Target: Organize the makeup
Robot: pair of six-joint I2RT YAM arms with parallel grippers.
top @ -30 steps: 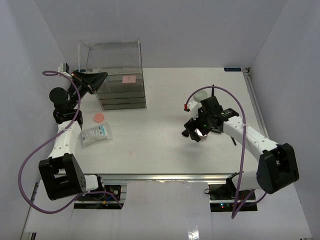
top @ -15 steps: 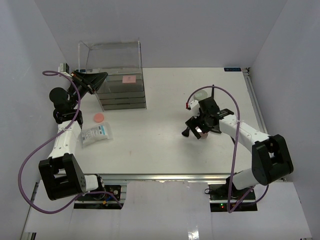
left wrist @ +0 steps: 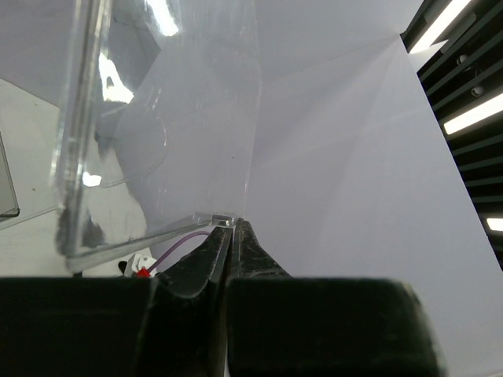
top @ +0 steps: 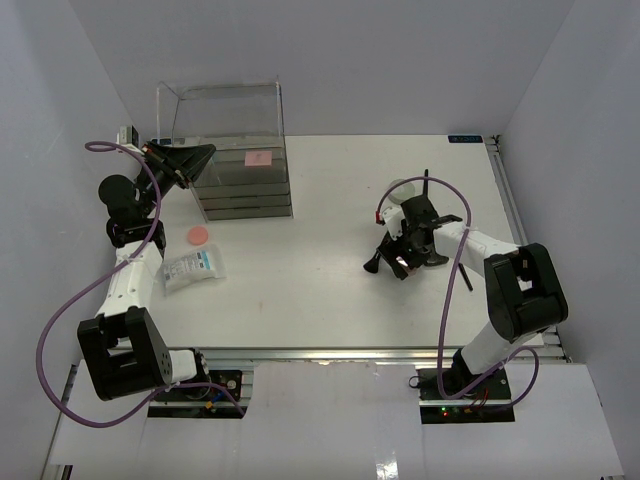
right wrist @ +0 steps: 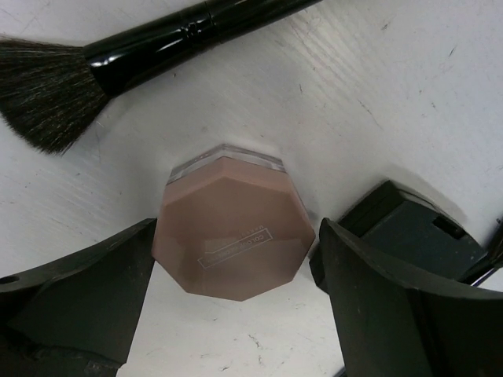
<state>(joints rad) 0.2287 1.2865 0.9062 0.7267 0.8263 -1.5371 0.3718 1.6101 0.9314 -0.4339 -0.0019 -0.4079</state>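
Right wrist view gives what the overhead cannot: the right gripper [right wrist: 233, 251] has its jaws apart, close on either side of a pink faceted jar [right wrist: 232, 224] sitting on the table [right wrist: 377, 94]. A black brush [right wrist: 141, 43] lies at 11 o'clock of the jar and a black compact [right wrist: 416, 228] at 3 o'clock, just beside one finger. Left wrist view shows the left gripper [left wrist: 229, 236] pinched together, tips at the lower edge of the clear box [left wrist: 181, 118]. Only the top external view shows the spread: box at 11 o'clock with a pink palette [top: 259, 158], a pink disc [top: 200, 235] and white packet [top: 193, 267] at 9 o'clock, bare surface mid-table, right-hand cluster well inside the 3 o'clock edge.
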